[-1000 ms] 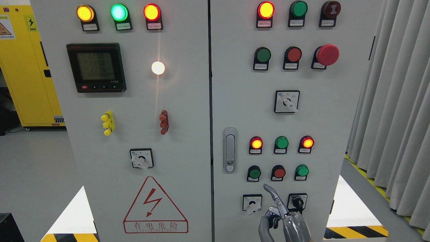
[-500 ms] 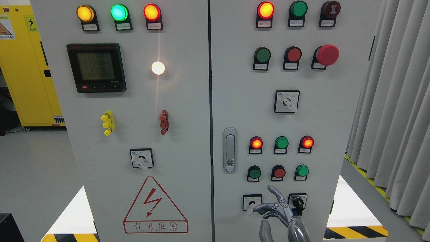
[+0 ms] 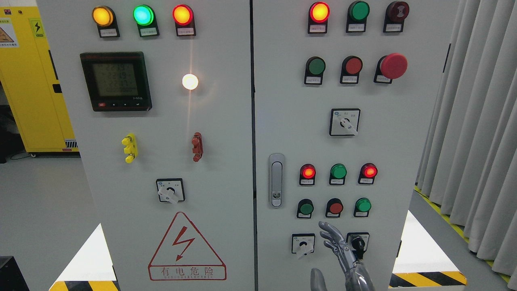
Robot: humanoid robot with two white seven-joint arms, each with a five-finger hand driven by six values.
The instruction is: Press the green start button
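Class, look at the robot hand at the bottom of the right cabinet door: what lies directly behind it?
Behind the right hand shows plain grey door between two selector switches: a white-knobbed one left, a black-knobbed one right, whose lower left corner the hand partly covers.

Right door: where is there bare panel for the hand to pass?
Bare: left of the selector, above the latch. Crowded: around the right hand, between two lower switches, under the green button row.

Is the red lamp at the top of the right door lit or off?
Lit: the red lamp glows bright with an orange centre, unlike the dark green lamp beside it.
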